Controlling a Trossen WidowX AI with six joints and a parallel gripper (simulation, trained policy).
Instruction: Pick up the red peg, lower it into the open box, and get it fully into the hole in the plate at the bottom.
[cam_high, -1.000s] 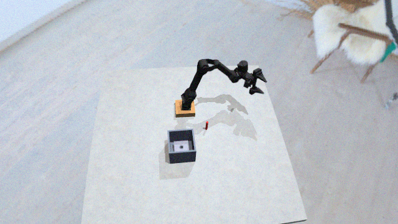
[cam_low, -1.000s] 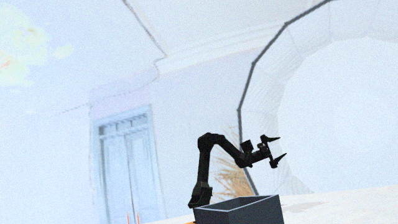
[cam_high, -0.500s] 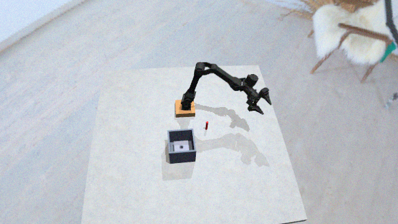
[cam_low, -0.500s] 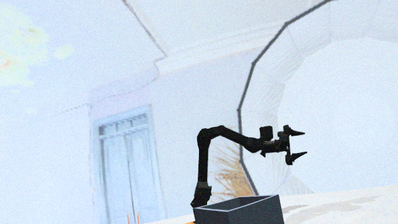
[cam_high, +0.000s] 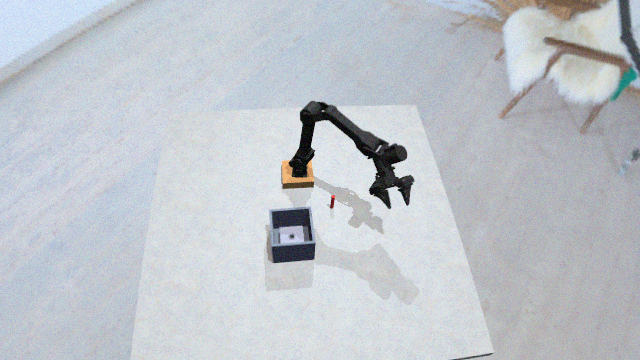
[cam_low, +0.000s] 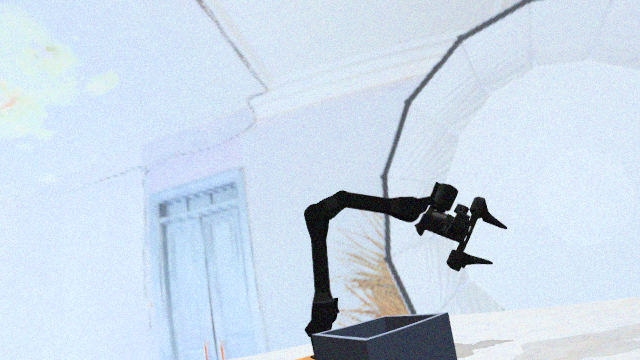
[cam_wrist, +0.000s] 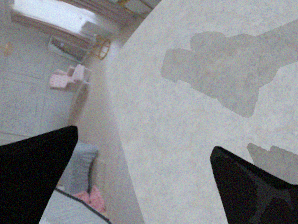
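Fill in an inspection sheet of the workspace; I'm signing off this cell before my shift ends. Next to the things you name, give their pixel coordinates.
Surface: pale table top (cam_high: 215, 310) (cam_wrist: 165, 130), shadows across it
Red peg (cam_high: 332, 202): upright on the table, outside the box
Open box (cam_high: 293, 253) (cam_low: 410, 342): dark walls; pale plate (cam_high: 300, 233) at the bottom, hole unfilled
Clutter: nothing seen
Gripper (cam_high: 399, 205) (cam_low: 499, 245) (cam_wrist: 147, 144): open, nothing between the fingers, raised above the table
Cables: nothing seen
Surroundings: fleece-covered chair (cam_high: 530, 50), pale blue door (cam_low: 187, 265)

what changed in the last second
The arm has swung its pincer toward the box's side of the table and tipped it downward. Nothing was gripped or released. The red peg and open box stayed put.
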